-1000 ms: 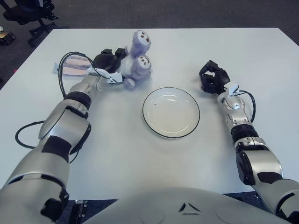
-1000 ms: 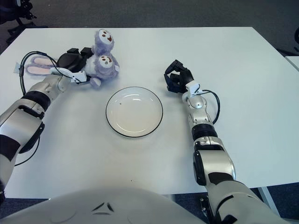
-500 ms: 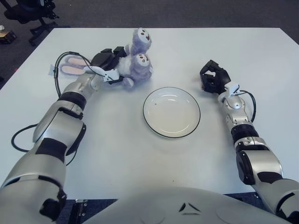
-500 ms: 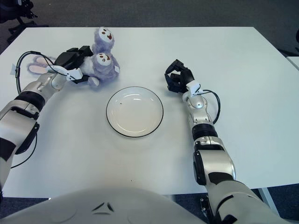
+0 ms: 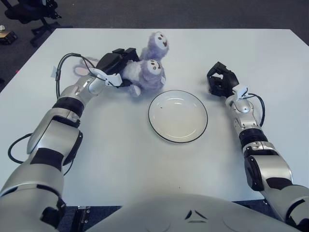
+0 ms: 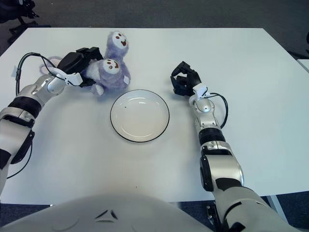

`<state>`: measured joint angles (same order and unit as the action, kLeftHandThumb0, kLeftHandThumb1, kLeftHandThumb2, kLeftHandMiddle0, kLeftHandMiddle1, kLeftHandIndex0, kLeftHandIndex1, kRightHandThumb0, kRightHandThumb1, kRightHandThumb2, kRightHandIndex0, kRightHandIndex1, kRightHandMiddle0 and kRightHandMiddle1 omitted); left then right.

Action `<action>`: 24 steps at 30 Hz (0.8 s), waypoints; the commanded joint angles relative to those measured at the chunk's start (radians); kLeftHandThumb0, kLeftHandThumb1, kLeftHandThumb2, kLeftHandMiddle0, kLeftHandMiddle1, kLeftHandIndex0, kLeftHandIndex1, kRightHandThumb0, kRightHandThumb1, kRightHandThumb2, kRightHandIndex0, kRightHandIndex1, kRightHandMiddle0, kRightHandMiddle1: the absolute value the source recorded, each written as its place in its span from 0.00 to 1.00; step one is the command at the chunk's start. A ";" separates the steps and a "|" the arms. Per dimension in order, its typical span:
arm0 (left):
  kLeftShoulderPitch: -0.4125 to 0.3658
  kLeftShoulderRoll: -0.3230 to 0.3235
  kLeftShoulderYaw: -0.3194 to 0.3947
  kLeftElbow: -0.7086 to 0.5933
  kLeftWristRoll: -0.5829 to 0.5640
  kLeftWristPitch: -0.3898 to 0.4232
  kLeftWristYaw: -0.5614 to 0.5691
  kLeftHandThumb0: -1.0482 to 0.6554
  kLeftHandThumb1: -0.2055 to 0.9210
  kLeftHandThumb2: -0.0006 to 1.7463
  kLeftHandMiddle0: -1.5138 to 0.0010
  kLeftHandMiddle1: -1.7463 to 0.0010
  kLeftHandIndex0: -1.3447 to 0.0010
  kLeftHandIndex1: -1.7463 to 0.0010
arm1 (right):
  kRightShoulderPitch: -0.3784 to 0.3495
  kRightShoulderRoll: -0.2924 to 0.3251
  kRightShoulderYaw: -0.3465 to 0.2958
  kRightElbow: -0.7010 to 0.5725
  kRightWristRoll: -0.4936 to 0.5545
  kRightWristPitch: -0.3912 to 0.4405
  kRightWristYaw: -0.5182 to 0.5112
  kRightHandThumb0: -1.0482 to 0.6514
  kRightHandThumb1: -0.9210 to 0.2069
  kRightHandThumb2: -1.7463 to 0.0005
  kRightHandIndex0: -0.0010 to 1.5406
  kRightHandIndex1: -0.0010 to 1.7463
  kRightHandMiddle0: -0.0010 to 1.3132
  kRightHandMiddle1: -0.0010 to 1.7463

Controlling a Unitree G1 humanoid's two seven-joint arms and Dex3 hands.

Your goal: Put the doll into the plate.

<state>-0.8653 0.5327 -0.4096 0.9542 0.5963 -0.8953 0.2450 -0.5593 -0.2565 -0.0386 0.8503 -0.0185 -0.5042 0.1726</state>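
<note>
**Left hand gripping doll beside the plate**

The plate [image 5: 177,116] is sitting empty near the middle of the white table [image 5: 120,159]. To its right, the right hand [image 5: 220,81] is showing with its fingers curled in on nothing. Just beyond the plate's far-left rim, the purple doll [image 5: 147,72] is held just off the table, close to the rim but outside it. The left hand [image 5: 113,65] is reaching in from the left, its fingers closing around the doll's left side.
</note>
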 commanded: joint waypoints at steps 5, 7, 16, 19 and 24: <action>0.001 -0.002 0.024 -0.094 0.005 -0.102 0.009 0.62 0.44 0.77 0.60 0.02 0.68 0.00 | 0.033 0.003 0.014 0.034 -0.022 0.036 -0.001 0.39 0.25 0.49 0.62 1.00 0.29 1.00; 0.006 -0.002 0.028 -0.116 0.006 -0.119 0.004 0.62 0.44 0.77 0.60 0.01 0.68 0.00 | 0.033 0.003 0.015 0.033 -0.023 0.038 -0.002 0.39 0.25 0.49 0.62 1.00 0.29 1.00; 0.027 -0.008 0.048 -0.214 -0.005 -0.147 -0.030 0.62 0.43 0.78 0.59 0.01 0.68 0.00 | 0.031 0.003 0.018 0.033 -0.024 0.045 -0.004 0.39 0.25 0.49 0.62 1.00 0.29 1.00; 0.038 -0.015 0.056 -0.269 -0.020 -0.159 -0.054 0.62 0.40 0.81 0.57 0.00 0.66 0.00 | 0.029 0.002 0.019 0.033 -0.024 0.049 -0.004 0.39 0.25 0.49 0.62 1.00 0.29 1.00; 0.042 -0.024 0.068 -0.284 -0.032 -0.174 -0.081 0.62 0.38 0.82 0.56 0.00 0.66 0.00 | 0.030 0.003 0.020 0.032 -0.025 0.052 -0.006 0.39 0.25 0.49 0.62 1.00 0.29 1.00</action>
<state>-0.8275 0.5103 -0.3659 0.6878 0.5893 -1.0669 0.1796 -0.5646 -0.2569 -0.0332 0.8519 -0.0209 -0.4919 0.1625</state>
